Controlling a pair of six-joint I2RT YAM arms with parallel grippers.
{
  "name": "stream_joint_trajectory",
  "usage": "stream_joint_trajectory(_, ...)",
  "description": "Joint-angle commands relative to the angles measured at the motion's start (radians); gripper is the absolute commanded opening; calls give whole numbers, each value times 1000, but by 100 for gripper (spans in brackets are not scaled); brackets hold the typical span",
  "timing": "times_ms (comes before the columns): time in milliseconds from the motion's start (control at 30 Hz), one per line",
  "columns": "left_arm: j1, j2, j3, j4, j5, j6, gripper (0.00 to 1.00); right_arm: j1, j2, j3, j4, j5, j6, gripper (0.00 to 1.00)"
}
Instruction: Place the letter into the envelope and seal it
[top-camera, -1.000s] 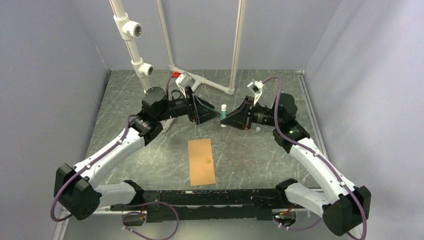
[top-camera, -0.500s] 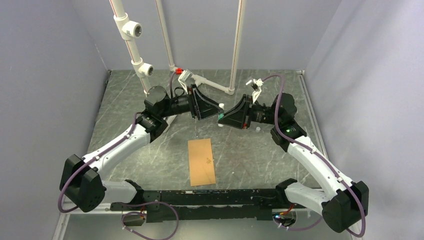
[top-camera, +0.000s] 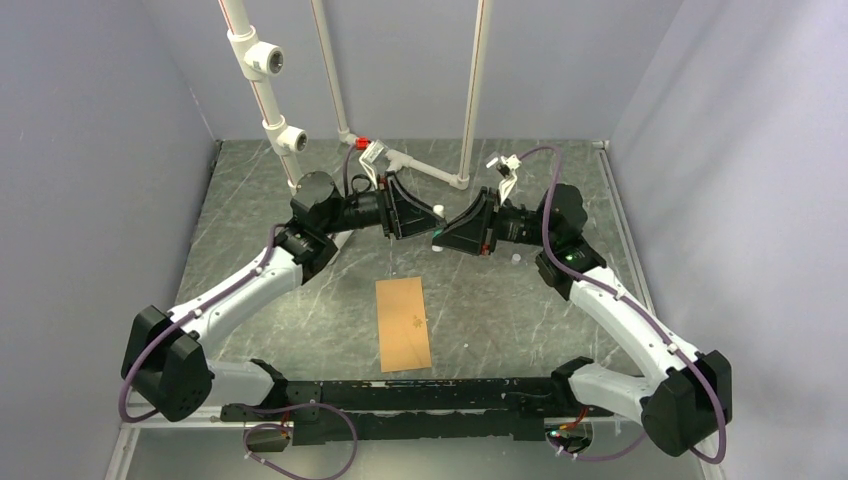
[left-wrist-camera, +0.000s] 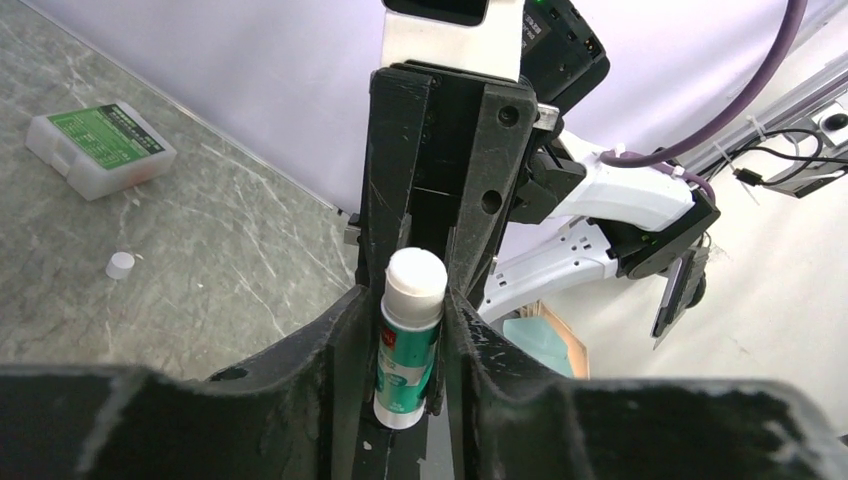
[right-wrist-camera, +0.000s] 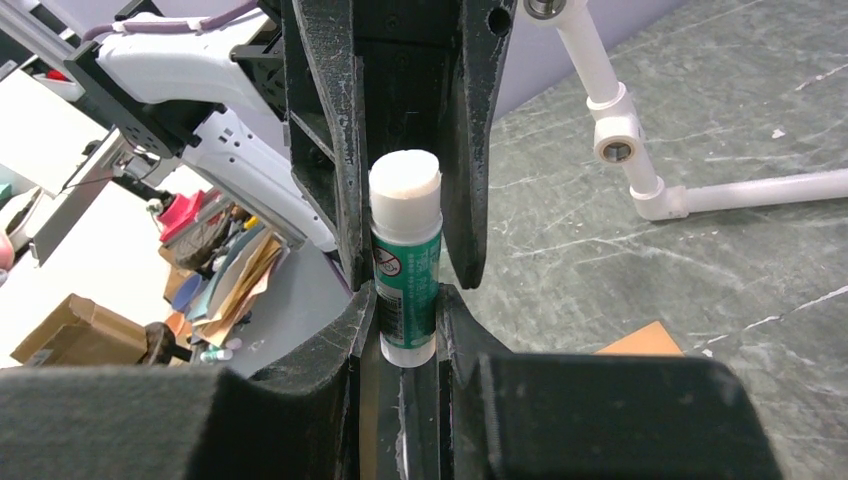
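Note:
The kraft-brown envelope (top-camera: 404, 323) lies flat on the table in front of the arms, flap not showing; its corner shows in the right wrist view (right-wrist-camera: 640, 340). The peach letter is out of view. Both grippers meet tip to tip above the table's middle, each around one end of a green-and-white glue stick (top-camera: 438, 211). My left gripper (top-camera: 424, 216) is closing on one end of the stick (left-wrist-camera: 410, 345). My right gripper (top-camera: 447, 236) is shut on the other end (right-wrist-camera: 405, 300).
White PVC pipes (top-camera: 430, 170) stand at the back of the table. A small white cap (top-camera: 515, 258) lies under the right arm. A white box with a green label (left-wrist-camera: 100, 150) lies on the table near the wall.
The right gripper held the glue stick while the left gripper closed partway around it. The two grippers now meet around the stick. The envelope has not moved.

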Motion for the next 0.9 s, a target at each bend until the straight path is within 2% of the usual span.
stream_joint_trajectory(0, 0, 3, 22, 35, 36, -16, 34, 6, 8, 27, 101, -16, 18, 0)
stream_joint_trajectory(100, 0, 12, 36, 42, 51, -30, 22, 6, 11, 34, 98, -16, 17, 0)
stream_joint_trajectory(200, 0, 19, 45, 74, 69, -49, 3, 6, 13, 37, 89, -5, 20, 0)
stream_joint_trajectory(233, 0, 17, 47, 74, 66, -48, 3, 6, 13, 40, 72, 7, 21, 5)
stream_joint_trajectory(300, 0, 5, 54, 51, 45, -35, 2, 6, 4, 30, 56, 29, 35, 32)
stream_joint_trajectory(333, 0, -4, 58, 37, 16, -26, 3, 6, -1, 16, 64, 34, 55, 43)
stream_joint_trajectory(433, 1, -32, 79, -16, -54, -1, 2, 6, -26, -50, 112, 62, 128, 54)
stream_joint_trajectory(567, 2, -31, 107, -7, -58, -19, 2, 7, -53, -138, 274, 76, 258, 55)
stream_joint_trajectory(700, 2, -26, 103, 17, -50, -45, 2, 8, -74, -147, 304, 119, 263, 49)
stream_joint_trajectory(867, 1, -27, 92, 28, -56, -56, 2, 9, -60, -140, 370, 129, 284, 52)
